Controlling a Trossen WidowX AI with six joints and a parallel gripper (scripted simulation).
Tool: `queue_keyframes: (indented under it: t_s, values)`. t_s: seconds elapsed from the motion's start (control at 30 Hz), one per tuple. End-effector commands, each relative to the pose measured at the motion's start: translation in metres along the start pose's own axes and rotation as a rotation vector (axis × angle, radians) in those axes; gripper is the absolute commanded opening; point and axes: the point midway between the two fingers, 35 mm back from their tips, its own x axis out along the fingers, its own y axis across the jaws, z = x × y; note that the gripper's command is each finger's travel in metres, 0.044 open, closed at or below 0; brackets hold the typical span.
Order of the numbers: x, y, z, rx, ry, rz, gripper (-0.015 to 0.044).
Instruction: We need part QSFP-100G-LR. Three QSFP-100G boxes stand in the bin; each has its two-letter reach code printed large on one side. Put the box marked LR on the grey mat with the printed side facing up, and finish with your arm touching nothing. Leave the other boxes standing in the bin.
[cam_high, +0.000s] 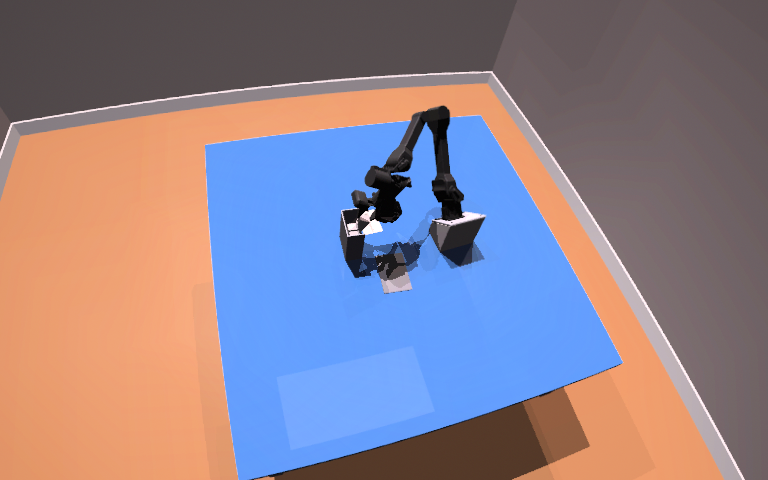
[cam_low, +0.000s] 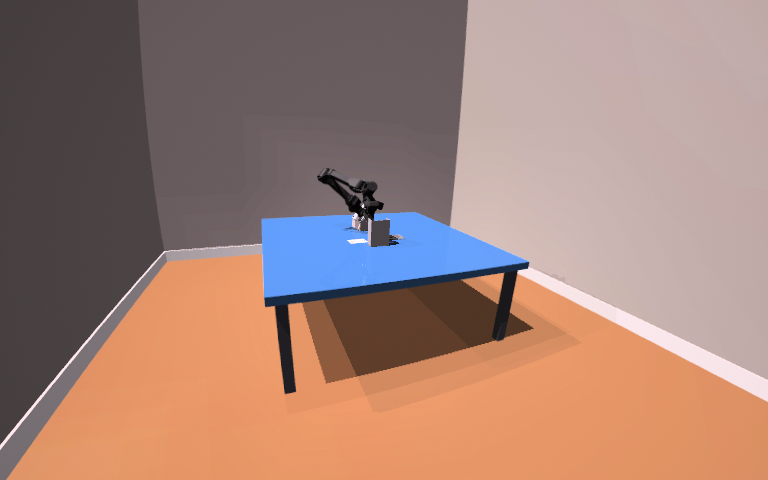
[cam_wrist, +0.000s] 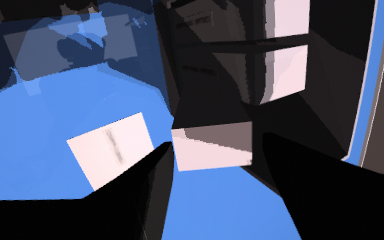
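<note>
From the top, your hand (cam_high: 368, 219) (cam_low: 370, 216) (cam_wrist: 217, 144) is over by the bin (cam_high: 353, 249) (cam_low: 378, 233) (cam_wrist: 340, 115), which stands on the blue tabletop (cam_high: 283, 254) (cam_low: 317, 266) (cam_wrist: 30, 120). A white card (cam_high: 374, 227) (cam_low: 358, 241) (cam_wrist: 102, 160) lies flat, partly tucked behind your hand in this view. The grey mat (cam_high: 397, 283) is near your hand, lower in the picture, with the arm's dark shadow over part of it. The arm's base (cam_high: 461, 234) is well apart from your hand, to the right in the picture.

From the outside, your hand is just above the bin, and the bin hides part of it. The card is lower than your hand, beside the bin.

From the wrist, your hand is partly open and grips nothing. The top of the near box (cam_wrist: 215, 152) shows between your two fingertips, but you can't tell if they touch it. The middle box (cam_wrist: 286, 75) and the far box (cam_wrist: 291, 17) stand farther from your hand, in the bin. Their side marks are too dark to read, so you can't tell which box is LR. The card is beside your left-hand finger in the picture, and its print is too smudgy to read.
</note>
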Motion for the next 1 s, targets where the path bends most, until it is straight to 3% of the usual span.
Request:
queue_keyframes:
  t_s: [0.0, 0.5, 0.97]
  values:
    - [0.004, 0.002, 0.001, -0.009, -0.003, 0.003, 0.0242]
    - [0.002, 0.001, 0.000, -0.001, 0.001, 0.001, 0.0158]
    - [-0.007, 0.000, 0.001, -0.002, -0.003, 0.003, 0.0158]
